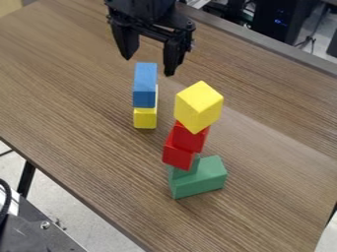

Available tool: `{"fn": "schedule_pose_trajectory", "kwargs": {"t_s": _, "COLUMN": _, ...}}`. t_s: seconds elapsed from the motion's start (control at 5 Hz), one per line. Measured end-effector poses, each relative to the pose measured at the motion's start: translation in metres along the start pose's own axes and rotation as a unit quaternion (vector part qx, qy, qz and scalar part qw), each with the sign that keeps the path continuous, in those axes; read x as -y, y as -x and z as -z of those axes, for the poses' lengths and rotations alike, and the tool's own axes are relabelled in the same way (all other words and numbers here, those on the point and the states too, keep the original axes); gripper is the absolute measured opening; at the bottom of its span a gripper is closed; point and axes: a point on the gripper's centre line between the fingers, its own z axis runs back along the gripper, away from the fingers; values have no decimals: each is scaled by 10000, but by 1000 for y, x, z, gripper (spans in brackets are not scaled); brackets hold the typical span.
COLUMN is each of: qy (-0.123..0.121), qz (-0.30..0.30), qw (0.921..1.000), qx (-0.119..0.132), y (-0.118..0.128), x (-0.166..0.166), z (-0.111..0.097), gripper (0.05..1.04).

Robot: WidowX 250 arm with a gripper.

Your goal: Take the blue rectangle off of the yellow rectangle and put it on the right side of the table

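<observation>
Taking the tower as landmark, we find the blue rectangle just to its left in view, resting on the yellow rectangle, which holds it above the desk and leaves its sides exposed for grasping. The pincer hangs beyond the tower, spread and holding nothing, pointing downward; we judge this pose suited to straddling the blue rectangle alone. Placement to the tower's right would, we expect, require a route avoiding its precariously balanced blocks.
</observation>
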Motion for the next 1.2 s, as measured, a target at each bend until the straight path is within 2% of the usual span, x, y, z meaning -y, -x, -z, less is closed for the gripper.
{"fn": "schedule_pose_trajectory", "kwargs": {"t_s": 0.2, "qy": -1, "qz": -21, "qw": 9999, "qx": -130, "y": 4, "x": 0, "z": 6, "gripper": 1000}}
{"fn": "schedule_pose_trajectory", "kwargs": {"t_s": 0.4, "qy": -39, "qz": -572, "qw": 9979, "qx": -312, "y": 5, "x": 0, "z": 14, "gripper": 1000}}
{"fn": "schedule_pose_trajectory", "kwargs": {"t_s": 0.6, "qy": -262, "qz": -1066, "qw": 9934, "qx": -334, "y": -2, "x": -1, "z": 12, "gripper": 1000}}
{"fn": "schedule_pose_trajectory", "kwargs": {"t_s": 0.8, "qy": -571, "qz": -1641, "qw": 9837, "qx": -462, "y": -9, "x": -1, "z": 12, "gripper": 1000}}
{"fn": "schedule_pose_trajectory", "kwargs": {"t_s": 1.0, "qy": -736, "qz": -1952, "qw": 9758, "qx": -655, "y": -15, "x": -2, "z": 16, "gripper": 1000}}
{"fn": "schedule_pose_trajectory", "kwargs": {"t_s": 1.2, "qy": -843, "qz": -2339, "qw": 9642, "qx": -919, "y": -19, "x": -3, "z": 24, "gripper": 1000}}
